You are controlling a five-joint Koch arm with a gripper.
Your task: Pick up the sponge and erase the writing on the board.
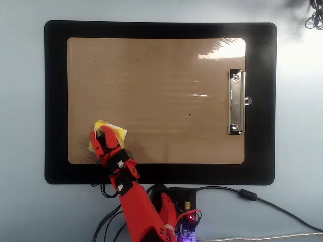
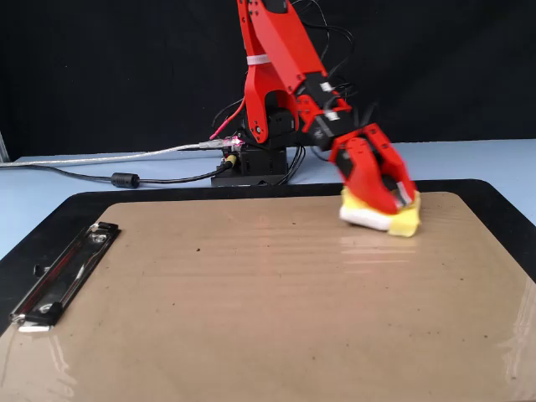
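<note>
sponge (image 1: 112, 133) sits on the board (image 1: 161, 75), near the corner far from the clip, close to the edge facing the arm base. fixed view: it lies flat, or nearly so, on the glossy surface. end effector (image 2: 394, 199) is clamped on it, jaws straddling the pad from above.

step: wiping phase, pick is done. no writing visible in either view. board reads clean apart from small dark specks and glare streaks, so my read is the erase is finished or nearly so. next move, if any: check the bare area for leftover ink, keep light downward pressure, sweep without running off the board edge onto the black mat (image 1: 55, 101).

silver clip (image 1: 236, 102) on the opposite short side, well apart from the sponge. no brands or labels legible. mat lies on the pale blue worktop (image 1: 20, 126).
</note>
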